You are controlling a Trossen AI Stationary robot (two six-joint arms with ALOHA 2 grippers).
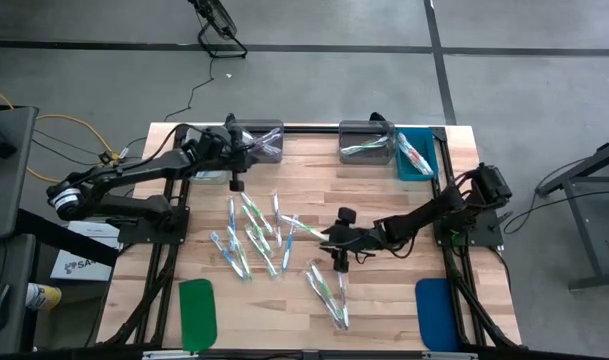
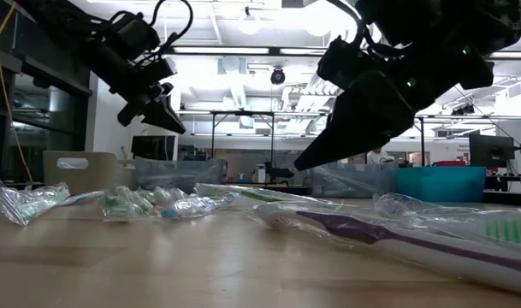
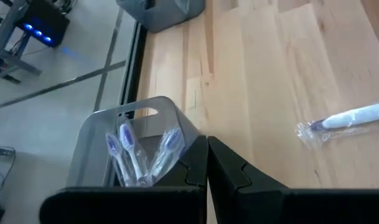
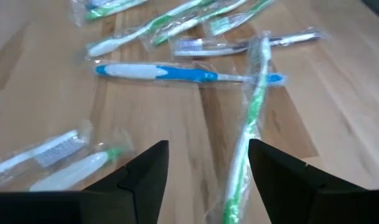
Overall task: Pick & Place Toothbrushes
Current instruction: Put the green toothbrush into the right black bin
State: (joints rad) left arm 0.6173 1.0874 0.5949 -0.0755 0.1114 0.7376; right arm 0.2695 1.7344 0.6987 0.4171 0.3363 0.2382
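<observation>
A green pad (image 1: pixel 197 312) and blue pad (image 1: pixel 435 312) lie on the wooden table (image 1: pixel 384 300).

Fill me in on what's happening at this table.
Two robot arms are sorting wrapped toothbrushes from the wooden table into bins. The left gripper, fingers shut and empty, hangs beside the grey bin, which already holds a few brushes. The right gripper hovers open over the loose pile, with a green toothbrush between its fingers but not yet gripped. Many brushes lie scattered on the table.

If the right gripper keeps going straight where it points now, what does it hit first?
Probably the green toothbrush lying lengthwise between the open fingers of the right gripper, then the blue toothbrush crossing it farther ahead. Height above the table is hard to judge.
</observation>
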